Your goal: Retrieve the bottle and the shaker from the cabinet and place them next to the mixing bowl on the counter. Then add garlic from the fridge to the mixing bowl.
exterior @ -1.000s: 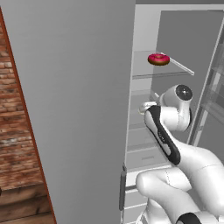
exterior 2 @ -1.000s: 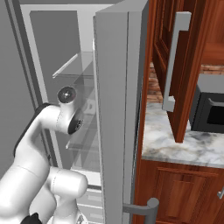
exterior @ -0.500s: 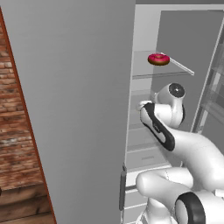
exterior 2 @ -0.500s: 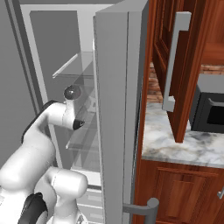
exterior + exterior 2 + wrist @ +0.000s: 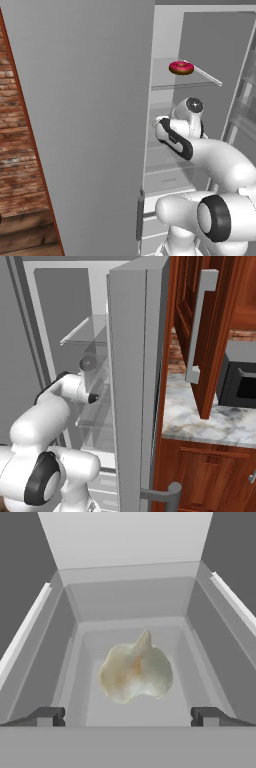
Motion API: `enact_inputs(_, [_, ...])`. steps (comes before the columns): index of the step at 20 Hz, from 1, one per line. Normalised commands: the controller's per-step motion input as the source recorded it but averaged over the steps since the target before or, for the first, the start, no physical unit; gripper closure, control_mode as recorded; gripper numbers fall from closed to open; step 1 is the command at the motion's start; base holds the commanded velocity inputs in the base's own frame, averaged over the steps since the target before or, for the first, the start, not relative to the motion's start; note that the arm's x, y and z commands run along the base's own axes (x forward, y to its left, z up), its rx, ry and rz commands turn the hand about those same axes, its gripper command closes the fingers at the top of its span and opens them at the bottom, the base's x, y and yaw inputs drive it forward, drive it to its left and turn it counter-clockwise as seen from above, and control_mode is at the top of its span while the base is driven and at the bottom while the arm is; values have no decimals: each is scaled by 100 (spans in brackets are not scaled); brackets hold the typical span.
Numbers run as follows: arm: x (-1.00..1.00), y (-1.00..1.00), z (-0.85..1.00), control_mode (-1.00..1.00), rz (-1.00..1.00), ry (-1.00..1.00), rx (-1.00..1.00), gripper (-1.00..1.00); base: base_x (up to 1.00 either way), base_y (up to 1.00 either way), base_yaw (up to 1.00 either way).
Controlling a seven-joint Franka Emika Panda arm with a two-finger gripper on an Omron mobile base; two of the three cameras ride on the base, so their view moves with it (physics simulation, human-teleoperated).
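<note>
One garlic [image 5: 136, 672] lies, seemingly untouched, ahead of the wide-open, empty pincer [image 5: 128, 716] tips.

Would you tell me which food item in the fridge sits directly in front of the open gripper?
The garlic, pale and bulbous, ahead of the fingertips; the pink donut sits on a higher shelf.

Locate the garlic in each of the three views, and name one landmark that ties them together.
Left base view: not in it; the arm reaches into the open fridge below the doughnut.
Right base view: not in it; the arm reaches past the fridge door.
Hand view: garlic at centre, lying in a grey fridge compartment, ahead of the open gripper.
Shared landmark: the grey fridge interior.
</note>
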Motion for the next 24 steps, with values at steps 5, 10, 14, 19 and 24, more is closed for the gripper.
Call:
enact_inputs(5, [35,0,-15,-100,0,0,0,-100,0,0,0])
enact_inputs(10, [25,0,-9,-100,0,0,0,-100,0,0,0])
enact_inputs(14, [25,0,-9,-100,0,0,0,-100,0,0,0])
enact_inputs(19, [13,-2,-8,-100,0,1,0,-100,0,0,0])
enact_inputs(24, [0,-3,-6,-100,0,1,0,-100,0,0,0])
